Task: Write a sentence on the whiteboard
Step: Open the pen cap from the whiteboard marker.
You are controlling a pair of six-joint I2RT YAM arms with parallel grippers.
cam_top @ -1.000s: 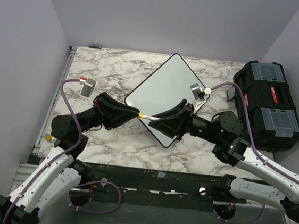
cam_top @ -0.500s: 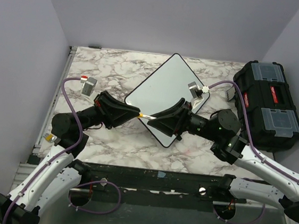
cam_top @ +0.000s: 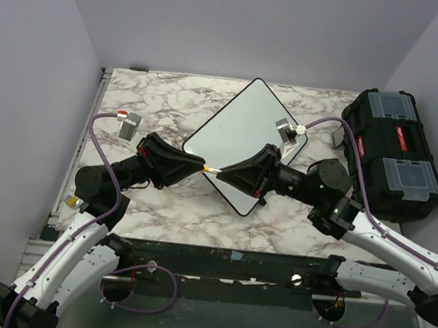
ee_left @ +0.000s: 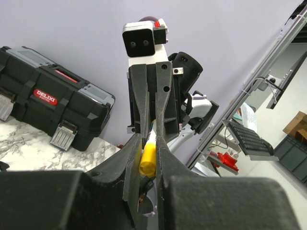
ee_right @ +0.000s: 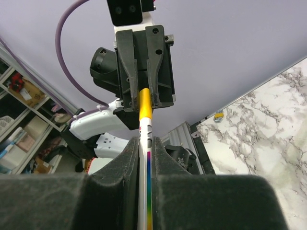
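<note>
The left end effector (cam_top: 198, 164) is clamping narrowly on the yellow cap (ee_left: 147, 159) of a marker (cam_top: 212, 169). The left wrist view shows the cap pinched between both fingers. The right end effector (cam_top: 225, 174) is facing it tip to tip and is closing narrowly on the white barrel (ee_right: 145, 184). The right wrist view shows the 2 fingers lying against either side of the barrel. The marker is spanning the short gap between the 2 end effectors, roughly level and lifted off the surface.

The whiteboard (cam_top: 245, 124) is lying flat on the marble tabletop (cam_top: 156, 95), turned so that 1 corner is pointing away from the arms. Both end effectors are hovering above its near-left edge. No marker strokes are visible on it in the top view. A black toolbox (cam_top: 393, 147) is sitting at the right of the tabletop, just beside the whiteboard's right corner.

Step in hand, as judged: uncapping the marker, so writing is not yet under way.

Next move, as judged:
1. Pull the 2 end effectors straight apart along the marker axis, so that the cap is sliding off without bending the barrel.
2. Keep the right grip firm, as the smooth barrel is likely to slip.
3. Tilt the tip down toward the whiteboard.
</note>
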